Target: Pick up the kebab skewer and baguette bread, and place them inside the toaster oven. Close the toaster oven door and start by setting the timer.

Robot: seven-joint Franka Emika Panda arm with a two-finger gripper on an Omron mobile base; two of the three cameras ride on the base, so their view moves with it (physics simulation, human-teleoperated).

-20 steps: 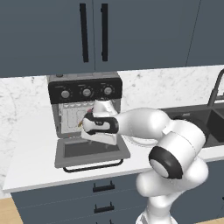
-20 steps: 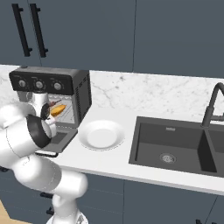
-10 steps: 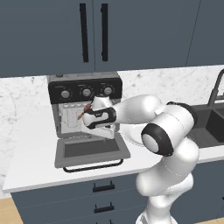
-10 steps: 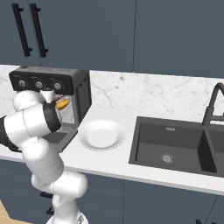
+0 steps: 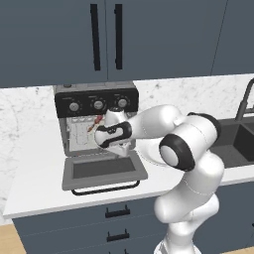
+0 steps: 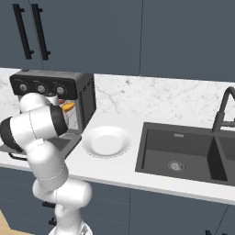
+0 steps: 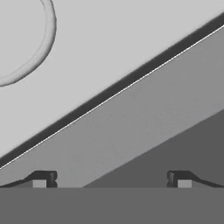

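Left base view has the thin kebab skewer with red and brown chunks [image 5: 94, 125] inside the boxy dark grey toaster oven with three silver knobs [image 5: 96, 101], poking out from behind the robot's hand. Right base view shows the small golden-orange baguette bread [image 6: 68, 106] in there too, up by the oven's open front. The grey drop-down toaster oven door with the dark glass window [image 5: 103, 169] is flopped all the way down flat, black bar handle at the front edge.

Hand view: the two-finger gripper [image 7: 111, 179] has its tips spread wide with nothing between them, hanging over the grey door panel, with the counter and a curve of the round white plate [image 7: 41, 48] above it. That plate [image 6: 106, 141] sits on the white marble counter [image 6: 119, 167] just right of the oven, and the dark sink with a black faucet [image 6: 183, 153] is further right.
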